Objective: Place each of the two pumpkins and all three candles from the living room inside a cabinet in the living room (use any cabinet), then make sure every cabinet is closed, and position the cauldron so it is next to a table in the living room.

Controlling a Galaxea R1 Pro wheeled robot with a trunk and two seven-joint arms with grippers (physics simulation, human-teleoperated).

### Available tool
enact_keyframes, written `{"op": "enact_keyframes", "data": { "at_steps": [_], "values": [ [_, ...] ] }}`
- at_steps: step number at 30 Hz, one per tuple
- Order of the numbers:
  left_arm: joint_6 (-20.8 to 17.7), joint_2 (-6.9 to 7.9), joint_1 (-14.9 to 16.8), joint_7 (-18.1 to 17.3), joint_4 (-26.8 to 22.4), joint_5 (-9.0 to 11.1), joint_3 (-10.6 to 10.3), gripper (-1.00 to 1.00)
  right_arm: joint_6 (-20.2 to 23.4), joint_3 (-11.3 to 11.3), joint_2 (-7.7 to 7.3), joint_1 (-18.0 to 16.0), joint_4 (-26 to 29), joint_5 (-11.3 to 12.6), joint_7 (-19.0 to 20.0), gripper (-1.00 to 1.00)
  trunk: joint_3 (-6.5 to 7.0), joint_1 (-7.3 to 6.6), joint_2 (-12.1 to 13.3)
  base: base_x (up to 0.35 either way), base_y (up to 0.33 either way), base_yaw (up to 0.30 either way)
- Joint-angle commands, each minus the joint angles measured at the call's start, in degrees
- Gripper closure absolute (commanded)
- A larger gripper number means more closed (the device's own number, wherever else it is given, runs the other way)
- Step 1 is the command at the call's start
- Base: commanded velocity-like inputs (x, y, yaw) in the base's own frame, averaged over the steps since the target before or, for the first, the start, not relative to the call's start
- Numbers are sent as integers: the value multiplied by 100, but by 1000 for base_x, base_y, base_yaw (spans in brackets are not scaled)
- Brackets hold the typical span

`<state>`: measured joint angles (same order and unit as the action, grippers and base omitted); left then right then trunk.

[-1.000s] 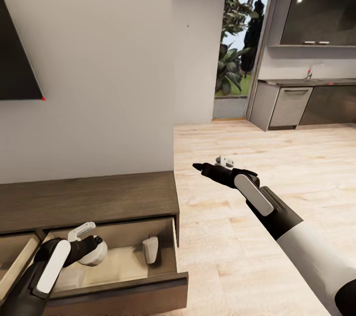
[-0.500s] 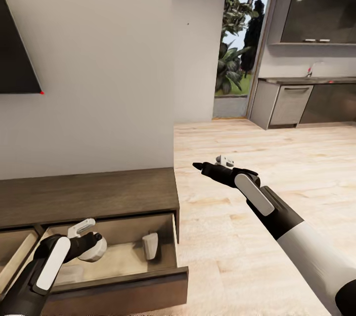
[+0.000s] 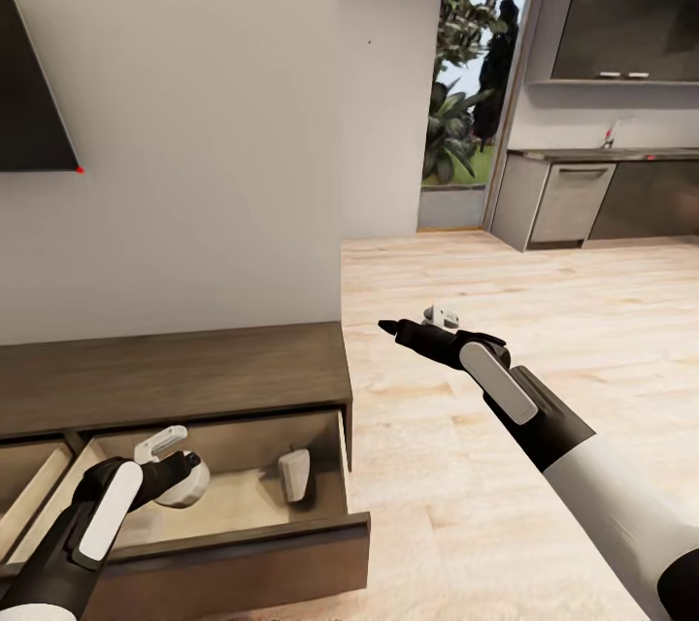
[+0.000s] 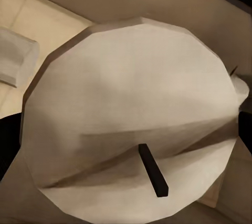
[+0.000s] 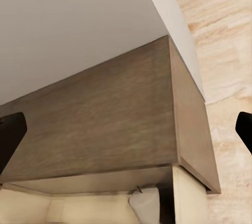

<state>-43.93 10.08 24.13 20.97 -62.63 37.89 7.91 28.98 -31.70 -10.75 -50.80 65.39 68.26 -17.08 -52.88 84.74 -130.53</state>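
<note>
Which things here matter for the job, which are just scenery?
Job:
- cabinet, right drawer open
- candle held in left tool over the drawer
- second candle lying in the drawer

Scenery:
- wall TV
- kitchen cupboards
- dishwasher
- right tool, open, empty

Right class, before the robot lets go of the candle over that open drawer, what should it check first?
1. The left hand grips a candle: ok.
2. The drawer of the cabinet is open under it: ok.
3. There is bare drawer floor beside the second candle: ok.
4. The right hand is open, out over the floor, away from the drawer: ok.
5. Every drawer is shut: not ok, the neighbouring drawer is open too.
6. The pumpkins and third candle are stored: cannot tell.
</note>
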Motion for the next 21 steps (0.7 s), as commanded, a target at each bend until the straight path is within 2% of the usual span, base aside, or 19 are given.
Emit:
{"op": "enact_keyframes", "data": {
  "at_steps": [1, 6, 8, 12, 21],
  "values": [
    [-12, 2, 4, 57, -6, 59, 0, 100, -6, -17, -6, -4, 10, 59, -54, -100, -24, 21, -44, 0, 0, 0],
    [20, -6, 4, 57, -4, 60, 0, 100, -41, -25, -6, -2, 2, 56, -50, -100, -114, 131, -245, 0, 0, 0],
    [135, -18, 4, 57, -4, 61, -15, 100, -207, -41, -6, -5, 1, 56, -46, -100, -150, 175, -325, 0, 0, 0],
    [241, -10, 4, 57, -3, 63, -73, 100, -347, -53, -7, -7, 2, 56, -42, -100, -150, 175, -325, 0, 0, 0],
    [262, -9, 4, 57, -3, 64, -96, 100, -375, -56, -6, -6, 3, 56, -41, -100, -150, 175, -325, 29, 0, 0]
  ]
}}
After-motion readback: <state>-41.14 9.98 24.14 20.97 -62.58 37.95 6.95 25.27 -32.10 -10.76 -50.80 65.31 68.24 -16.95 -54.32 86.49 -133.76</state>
